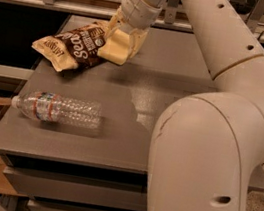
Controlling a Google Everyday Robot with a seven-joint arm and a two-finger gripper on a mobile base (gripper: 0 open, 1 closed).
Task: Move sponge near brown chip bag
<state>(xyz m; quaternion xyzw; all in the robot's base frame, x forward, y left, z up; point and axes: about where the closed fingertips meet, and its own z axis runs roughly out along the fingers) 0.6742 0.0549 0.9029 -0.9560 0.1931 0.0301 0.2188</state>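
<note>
The brown chip bag (73, 46) lies on the grey table (176, 85) at the back left, dark brown with white lettering and tan edges. The pale yellow sponge (114, 49) sits right beside the bag's right edge, a little above the table surface. My gripper (123, 37) reaches down from the white arm and is opening around the sponge, its fingers on either side of the foam. The sponge's top is hidden by the gripper.
A clear plastic water bottle (57, 109) lies on its side at the table's front left. My large white arm (207, 141) fills the right side of the view. Shelving runs behind the table (63, 4).
</note>
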